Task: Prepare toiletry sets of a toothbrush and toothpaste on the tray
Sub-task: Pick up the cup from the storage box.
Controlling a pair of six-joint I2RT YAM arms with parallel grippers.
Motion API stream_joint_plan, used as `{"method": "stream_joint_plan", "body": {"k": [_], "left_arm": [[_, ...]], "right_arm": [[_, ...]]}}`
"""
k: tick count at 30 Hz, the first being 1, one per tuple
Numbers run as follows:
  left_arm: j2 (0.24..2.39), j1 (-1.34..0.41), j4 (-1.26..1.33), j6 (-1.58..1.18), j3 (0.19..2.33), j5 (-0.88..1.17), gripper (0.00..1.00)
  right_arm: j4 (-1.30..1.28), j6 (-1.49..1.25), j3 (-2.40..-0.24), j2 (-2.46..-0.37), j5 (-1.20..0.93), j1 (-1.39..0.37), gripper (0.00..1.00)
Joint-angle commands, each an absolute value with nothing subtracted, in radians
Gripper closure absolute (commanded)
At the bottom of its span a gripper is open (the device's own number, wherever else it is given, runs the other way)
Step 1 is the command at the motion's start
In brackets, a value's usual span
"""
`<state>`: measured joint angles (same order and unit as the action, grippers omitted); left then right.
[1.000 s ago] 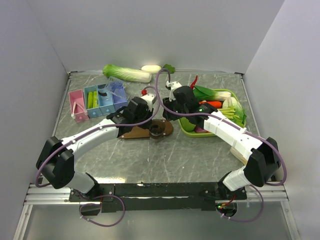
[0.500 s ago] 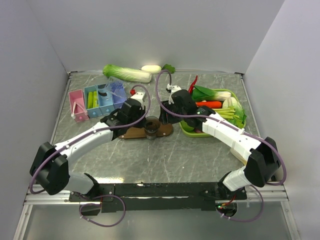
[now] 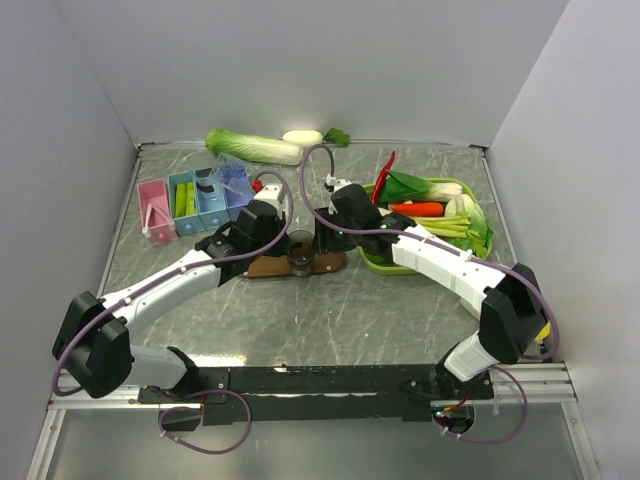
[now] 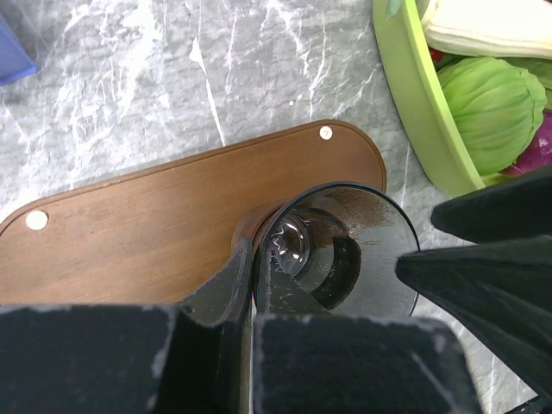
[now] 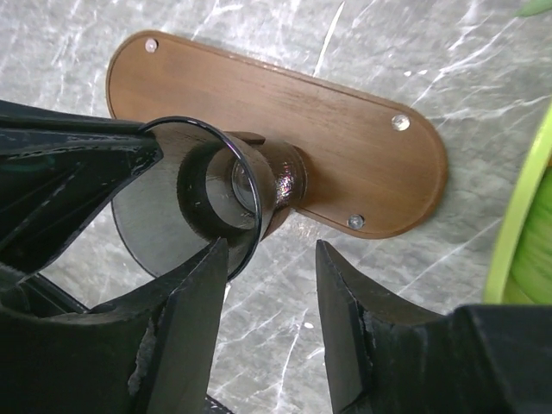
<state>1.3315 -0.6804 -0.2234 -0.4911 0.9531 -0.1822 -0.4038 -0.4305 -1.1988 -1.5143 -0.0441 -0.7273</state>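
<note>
The left jaws are closing tightly on the rim of the tumbler (image 4: 345,250). One finger (image 4: 220,289) is pressing on the outside of the dark see-through wall and the other is sitting inside it. The tumbler is over the middle of the tray (image 4: 147,224), which is lying on the counter (image 4: 129,78) directly under both jaws. The right jaws are standing partly open and holding nothing. One of their fingers (image 5: 185,319) is waiting just beside the tumbler rim, but contact cannot be told. The basket (image 4: 414,103) is lying just beside the right jaws. The toothpaste (image 3: 183,198) is lying in the box (image 3: 212,212), well apart from the left jaws. Since a second ago, the right jaws have come down a little beside the tumbler, and the left jaws have stayed closed on it.
</note>
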Motion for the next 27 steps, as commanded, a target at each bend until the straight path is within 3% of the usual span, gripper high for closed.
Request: {"method": "stream_joint_plan", "body": {"k": [1, 12, 15, 16, 19, 22, 25, 27], "left_arm": [[1.256, -0.680, -0.084, -0.522, 0.953, -0.195, 0.99], [1.249, -0.680, -0.058, -0.523, 0.942, -0.155, 0.99], [1.244, -0.680, -0.031, -0.519, 0.934, -0.111, 0.99], [1.240, -0.680, -0.020, -0.515, 0.931, -0.079, 0.99], [1.233, -0.680, -0.008, -0.511, 0.917, -0.031, 0.99], [1.242, -0.680, -0.006, -0.503, 0.926, -0.009, 0.99], [1.247, -0.680, -0.008, -0.495, 0.936, 0.015, 0.90], [1.249, -0.680, -0.006, -0.489, 0.939, 0.020, 0.69]], "right_arm": [[-0.384, -0.459, -1.256, -1.542, -0.031, -0.745, 0.50], [-0.356, -0.488, -1.269, -1.577, -0.075, -0.758, 0.62], [-0.356, -0.489, -1.272, -1.583, -0.074, -0.756, 0.72], [-0.357, -0.489, -1.273, -1.586, -0.069, -0.758, 0.84], [-0.360, -0.489, -1.273, -1.585, -0.058, -0.756, 1.00], [-0.356, -0.486, -1.266, -1.569, -0.055, -0.756, 1.00], [-0.363, -0.465, -1.269, -1.551, -0.049, -0.755, 1.00], [-0.362, -0.433, -1.270, -1.540, -0.057, -0.753, 1.00]]}}
